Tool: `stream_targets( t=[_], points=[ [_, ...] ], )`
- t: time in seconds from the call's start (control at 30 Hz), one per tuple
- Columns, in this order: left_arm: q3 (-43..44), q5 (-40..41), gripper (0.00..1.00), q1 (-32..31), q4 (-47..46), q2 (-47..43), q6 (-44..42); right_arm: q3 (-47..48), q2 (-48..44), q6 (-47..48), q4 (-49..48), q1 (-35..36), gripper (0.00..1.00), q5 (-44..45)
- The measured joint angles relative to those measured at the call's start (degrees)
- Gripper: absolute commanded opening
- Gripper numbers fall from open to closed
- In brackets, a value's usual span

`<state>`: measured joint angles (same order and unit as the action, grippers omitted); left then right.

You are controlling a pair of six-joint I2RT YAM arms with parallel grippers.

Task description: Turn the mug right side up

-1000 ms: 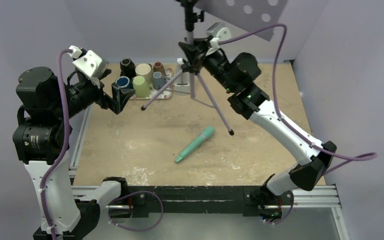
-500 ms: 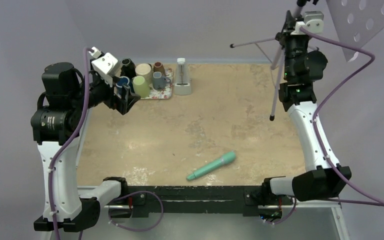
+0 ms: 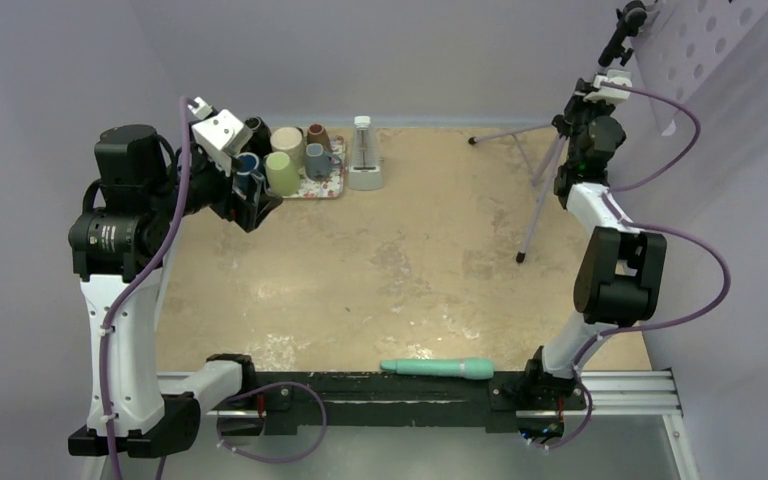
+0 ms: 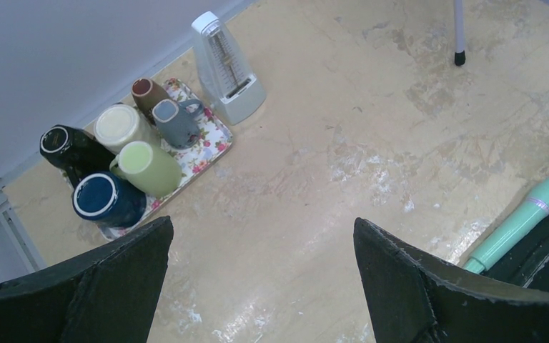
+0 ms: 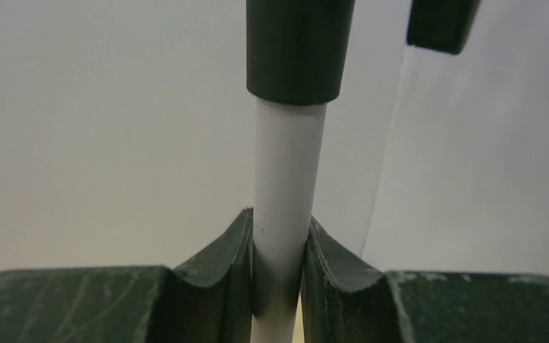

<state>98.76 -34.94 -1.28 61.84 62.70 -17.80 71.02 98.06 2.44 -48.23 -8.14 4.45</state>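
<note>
Several mugs stand on a floral tray at the back left: black, cream, brown, blue, green and grey. In the left wrist view the grey mug shows a flat closed top; I cannot tell for sure which mug is inverted. My left gripper is open and empty, held high just in front of the tray. My right gripper is shut on the white pole of a tripod stand at the far right.
A white metronome stands right of the tray. The tripod stand has legs on the table at the back right. A teal tube lies along the near edge by the arm bases. Walls close the back and sides.
My right arm has carried the tripod stand from the table's middle to the far right. The teal tube has moved down to the near edge. My left arm has shifted a little right.
</note>
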Motion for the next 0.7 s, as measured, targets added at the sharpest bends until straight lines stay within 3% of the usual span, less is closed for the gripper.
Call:
stream_targets(
  t=[0.27,0.7],
  points=[
    [0.00,0.02,1.00,0.00,0.17,0.20,-0.81,1.09,3.93,-1.38,-5.40,-1.22,0.00,-0.79],
    [0.00,0.02,1.00,0.00,0.15,0.17,-1.53,11.91,11.56,-0.92,-2.19,-1.25,0.00,-2.32]
  ],
)
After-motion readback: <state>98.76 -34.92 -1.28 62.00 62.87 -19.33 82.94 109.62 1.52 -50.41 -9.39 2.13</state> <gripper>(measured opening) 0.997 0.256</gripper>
